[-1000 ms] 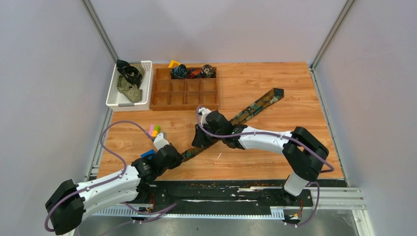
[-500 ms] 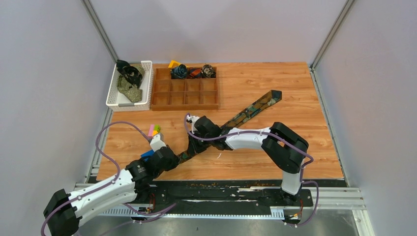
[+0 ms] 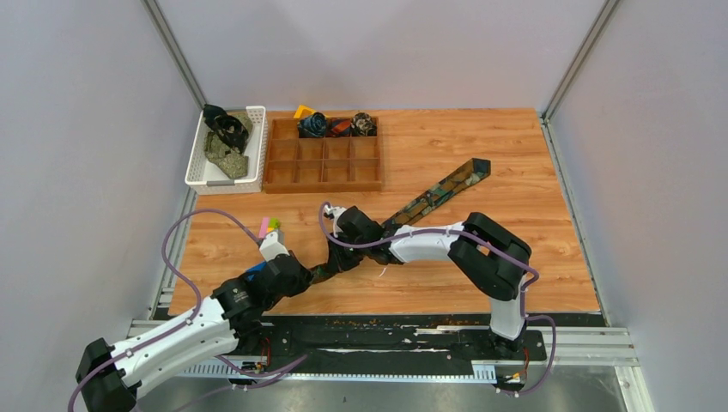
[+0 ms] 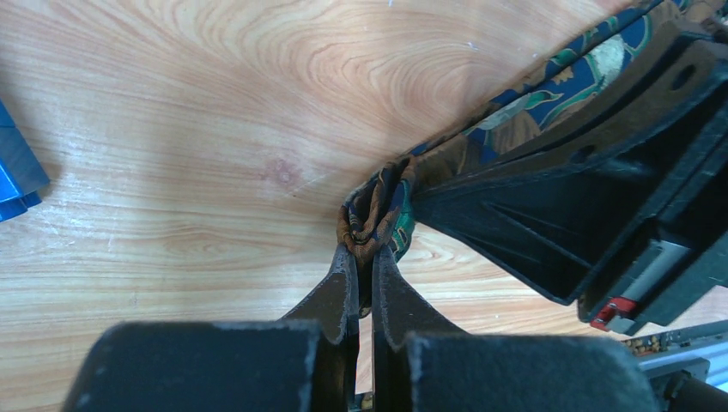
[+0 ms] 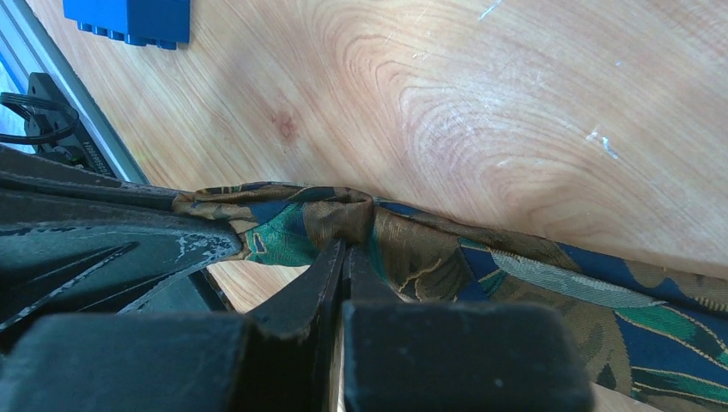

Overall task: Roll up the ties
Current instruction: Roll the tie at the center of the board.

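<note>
At the near-left of the wooden table (image 3: 515,266), the leaf-patterned blue, green and brown tie (image 3: 438,190) lies on a diagonal, its long axis running from the narrow end by the arms out to the wide pointed end at the far right. The left gripper (image 4: 365,257) pinches the bunched tip of that narrow end, and the right gripper (image 5: 346,249), just beside it, is pressed shut on the fold of fabric. All the loose length lies far-right of both grips, so rolling, I judge, must travel that way, the right arm being nearer.
</note>
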Tool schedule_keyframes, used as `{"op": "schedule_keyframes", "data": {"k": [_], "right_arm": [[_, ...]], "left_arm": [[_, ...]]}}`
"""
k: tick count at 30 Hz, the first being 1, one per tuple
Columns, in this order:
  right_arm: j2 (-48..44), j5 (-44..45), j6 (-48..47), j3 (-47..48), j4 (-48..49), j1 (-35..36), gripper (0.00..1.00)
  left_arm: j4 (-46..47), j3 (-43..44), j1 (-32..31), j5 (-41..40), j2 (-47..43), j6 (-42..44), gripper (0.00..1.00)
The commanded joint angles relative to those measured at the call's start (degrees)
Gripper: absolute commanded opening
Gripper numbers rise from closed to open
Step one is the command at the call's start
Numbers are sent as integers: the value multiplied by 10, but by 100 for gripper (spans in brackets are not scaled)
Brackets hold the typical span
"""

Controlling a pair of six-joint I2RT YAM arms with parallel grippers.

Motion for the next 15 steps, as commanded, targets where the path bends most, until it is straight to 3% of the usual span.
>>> {"op": "schedule_keyframes", "data": {"k": [1, 15], "right_arm": [[10, 2, 8, 8, 12, 8, 0], [14, 5, 15, 31, 1, 14, 0]], "left_arm": [[-13, 36, 0, -5, -7, 17, 0], [-6, 67, 0, 7, 3, 35, 0]]}}
